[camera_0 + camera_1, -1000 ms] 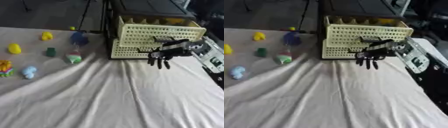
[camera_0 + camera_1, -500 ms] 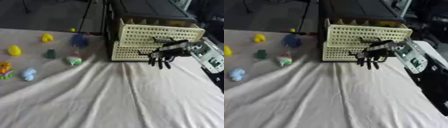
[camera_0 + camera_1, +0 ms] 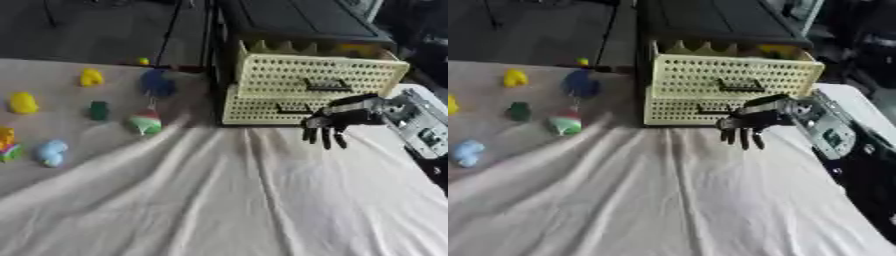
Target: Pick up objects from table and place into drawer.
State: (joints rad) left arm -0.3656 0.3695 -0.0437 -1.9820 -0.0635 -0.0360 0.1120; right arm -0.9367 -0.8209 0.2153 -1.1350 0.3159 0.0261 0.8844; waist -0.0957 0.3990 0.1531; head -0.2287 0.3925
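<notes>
A cream perforated drawer unit (image 3: pixel 306 82) stands at the back of the cloth-covered table, with dark handles on its upper and lower drawers; the top shows yellow items inside. My right hand (image 3: pixel 331 123) hangs just in front of the lower drawer (image 3: pixel 262 107), fingers straight and pointing down, holding nothing. Small toys lie at the left: a yellow one (image 3: pixel 90 77), another yellow one (image 3: pixel 23 102), a blue one (image 3: pixel 157 82), a dark green one (image 3: pixel 99 110), a green-and-red one (image 3: pixel 146 122), a light blue one (image 3: pixel 51 152) and a multicoloured one (image 3: pixel 7 145). My left hand shows in no view.
The white cloth (image 3: pixel 227 200) lies wrinkled over the table in front of the drawers. A dark stand pole (image 3: pixel 171 30) rises behind the toys. A small yellow-green ball (image 3: pixel 143 61) sits at the back edge. Dark equipment stands beyond the table's right side.
The view has shifted slightly. My right hand stays in front of the lower drawer, barely moved. The toys have not moved.
</notes>
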